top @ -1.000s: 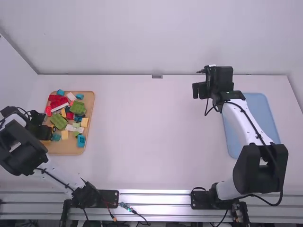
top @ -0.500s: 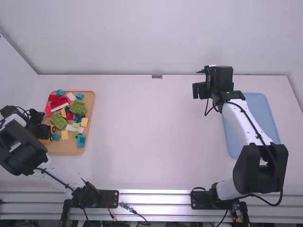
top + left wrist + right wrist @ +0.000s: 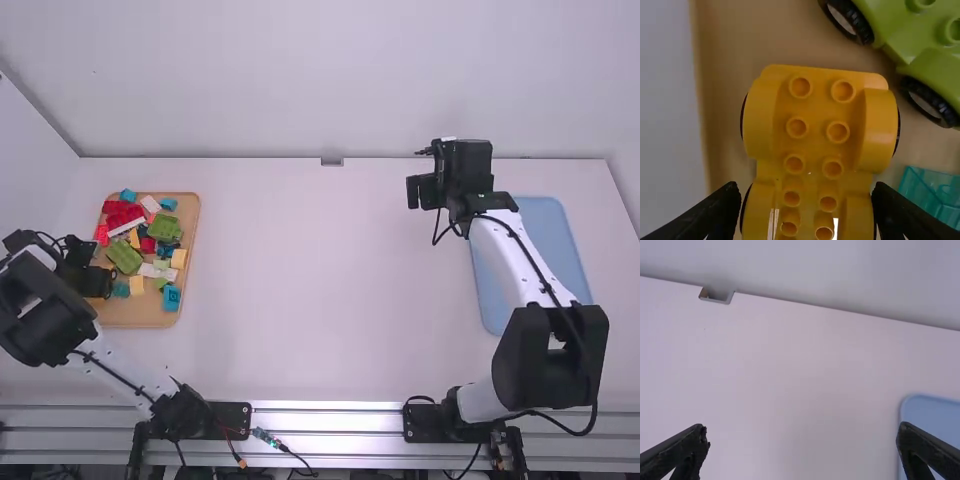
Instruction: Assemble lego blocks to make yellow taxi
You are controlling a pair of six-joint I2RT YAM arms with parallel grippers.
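At the far left in the high view, my left gripper (image 3: 98,283) is low over the wooden tray (image 3: 146,319). In the left wrist view, a yellow wheeled car base (image 3: 817,120) with round studs lies between the fingers of my left gripper (image 3: 806,195), which are against its sides around one pair of wheels. My right gripper (image 3: 414,191) is above the table's far right part. Seen in its wrist view, the right gripper (image 3: 802,434) is open, nothing between its fingers. A green wheeled base (image 3: 920,32) lies beside the yellow one.
Red bricks (image 3: 123,214), green pieces (image 3: 165,228), pale yellow bricks (image 3: 137,285) and blue bricks (image 3: 171,297) crowd the tray. A teal brick (image 3: 932,192) lies near the left gripper's finger. A light blue tray (image 3: 545,240) lies under the right arm.
My left gripper has shifted slightly over the tray's near left corner, and the yellow showing beside it in the high view is now covered. The right arm has stayed still.
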